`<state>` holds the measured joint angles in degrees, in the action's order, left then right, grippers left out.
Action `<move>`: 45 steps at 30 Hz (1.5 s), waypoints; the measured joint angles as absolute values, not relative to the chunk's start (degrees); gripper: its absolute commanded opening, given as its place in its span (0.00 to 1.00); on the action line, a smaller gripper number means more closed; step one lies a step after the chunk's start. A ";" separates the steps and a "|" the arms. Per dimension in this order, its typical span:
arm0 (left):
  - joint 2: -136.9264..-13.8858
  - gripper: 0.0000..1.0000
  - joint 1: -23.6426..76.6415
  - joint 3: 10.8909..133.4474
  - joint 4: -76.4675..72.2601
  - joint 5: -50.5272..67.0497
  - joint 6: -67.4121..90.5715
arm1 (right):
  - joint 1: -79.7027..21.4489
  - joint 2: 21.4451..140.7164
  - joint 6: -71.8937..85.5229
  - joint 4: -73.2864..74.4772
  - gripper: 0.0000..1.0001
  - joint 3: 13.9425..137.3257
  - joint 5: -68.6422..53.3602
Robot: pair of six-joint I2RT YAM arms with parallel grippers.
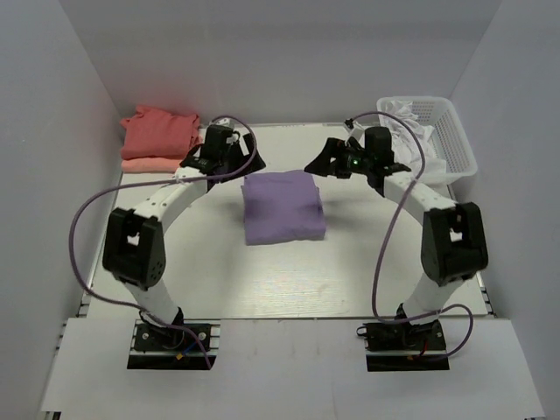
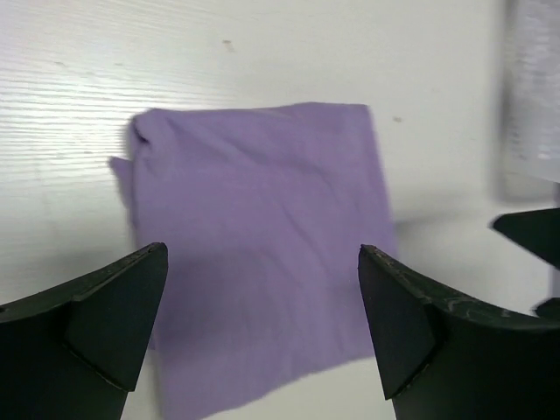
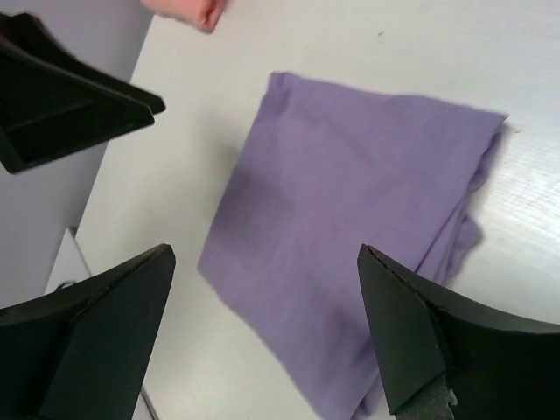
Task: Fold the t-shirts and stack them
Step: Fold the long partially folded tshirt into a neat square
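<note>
A lavender-purple t-shirt point(image 1: 282, 207) lies folded into a rectangle on the middle of the table. It also shows in the left wrist view point(image 2: 262, 201) and the right wrist view point(image 3: 359, 219). A coral-red t-shirt point(image 1: 160, 129) lies folded on a paler salmon-pink one point(image 1: 144, 164) at the back left. My left gripper point(image 1: 241, 162) hovers open and empty above the purple shirt's back left corner point(image 2: 262, 254). My right gripper point(image 1: 322, 161) hovers open and empty above its back right corner point(image 3: 267, 254).
A white plastic basket point(image 1: 451, 140) with white cloth in it stands at the back right. White walls close in the table on the left, back and right. The left gripper's fingers point(image 3: 70, 96) show in the right wrist view.
</note>
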<state>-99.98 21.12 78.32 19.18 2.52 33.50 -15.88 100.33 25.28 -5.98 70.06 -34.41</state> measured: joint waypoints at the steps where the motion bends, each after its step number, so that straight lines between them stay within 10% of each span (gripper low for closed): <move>1: -97.86 1.00 21.30 76.44 18.17 4.03 33.82 | -16.10 97.89 25.58 -7.11 0.91 67.48 -34.87; 22: -94.76 1.00 27.22 47.18 1.04 16.88 38.63 | -18.31 102.76 33.39 -25.61 0.91 41.58 -46.44; 45: -88.68 1.00 27.07 60.69 19.79 0.51 34.76 | -16.51 73.73 18.50 -0.05 0.91 42.41 -25.96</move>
